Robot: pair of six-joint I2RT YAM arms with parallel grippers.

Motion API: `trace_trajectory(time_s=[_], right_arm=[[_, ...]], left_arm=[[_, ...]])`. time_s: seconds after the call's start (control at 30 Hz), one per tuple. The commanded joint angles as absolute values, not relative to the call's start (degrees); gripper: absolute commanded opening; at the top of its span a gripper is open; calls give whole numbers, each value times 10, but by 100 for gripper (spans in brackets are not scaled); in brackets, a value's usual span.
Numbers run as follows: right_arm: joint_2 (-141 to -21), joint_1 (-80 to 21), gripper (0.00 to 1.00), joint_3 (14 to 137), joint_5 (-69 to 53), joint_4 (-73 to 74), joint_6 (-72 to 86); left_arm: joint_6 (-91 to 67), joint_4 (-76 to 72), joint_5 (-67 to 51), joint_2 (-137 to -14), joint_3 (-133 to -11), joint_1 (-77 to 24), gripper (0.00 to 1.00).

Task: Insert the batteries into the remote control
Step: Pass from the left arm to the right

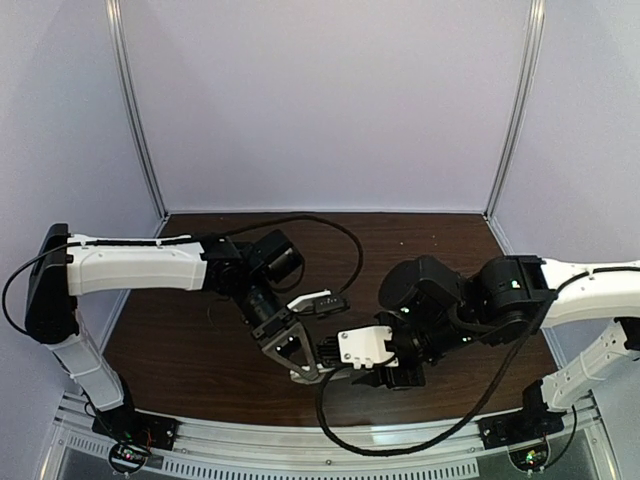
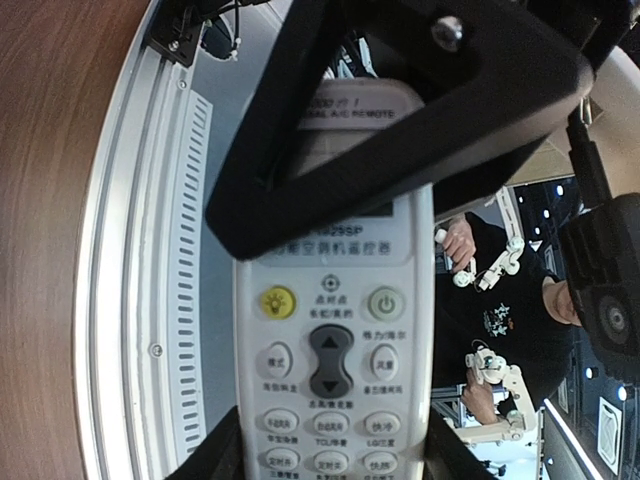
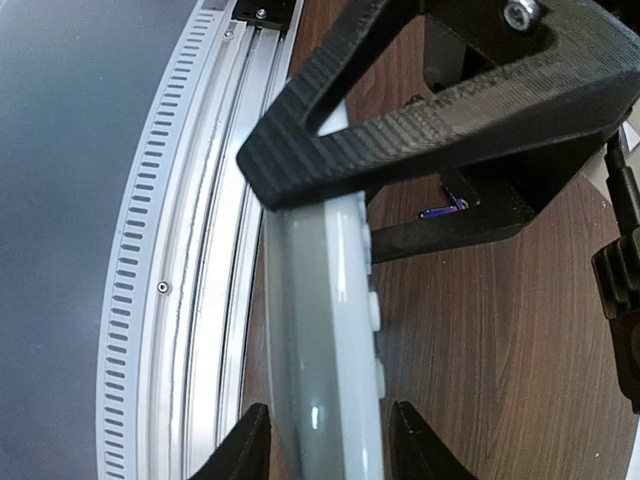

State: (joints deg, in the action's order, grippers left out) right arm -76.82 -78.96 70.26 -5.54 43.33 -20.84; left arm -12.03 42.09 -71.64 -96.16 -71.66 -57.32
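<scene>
Above the brown table (image 1: 200, 330), left fingers (image 2: 225, 462) grip the remote control (image 2: 335, 350), also between right fingers (image 3: 250, 450), clamping unclear.

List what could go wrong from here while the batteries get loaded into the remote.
The left gripper grips the remote control while the right gripper brackets it; opposing pulls could twist it loose.
It is held near the rail at the table edge, so a drop might land off it.
Only one battery shows, loose on the table; it may get nudged away.
</scene>
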Motion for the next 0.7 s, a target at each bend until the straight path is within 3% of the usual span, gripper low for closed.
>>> trace_trajectory(time_s=[0.0,0.33,0.53,0.63,0.67], right_arm=[[-769,-801,38,724,-19,458,-209],[-771,-812,8,732,-7,470,-197],[-762,-812,0,735,-10,470,-169],[-744,-806,0,724,-14,452,-151],[-739,-800,0,720,-15,446,-146]], left_arm=[[-124,401,-736,-971,-714,-577,17],[-126,400,-730,-975,-713,-578,20],[-129,414,-692,-972,-732,-567,59],[-152,398,-665,-960,-739,-530,92],[-157,393,-655,-955,-742,-516,97]])
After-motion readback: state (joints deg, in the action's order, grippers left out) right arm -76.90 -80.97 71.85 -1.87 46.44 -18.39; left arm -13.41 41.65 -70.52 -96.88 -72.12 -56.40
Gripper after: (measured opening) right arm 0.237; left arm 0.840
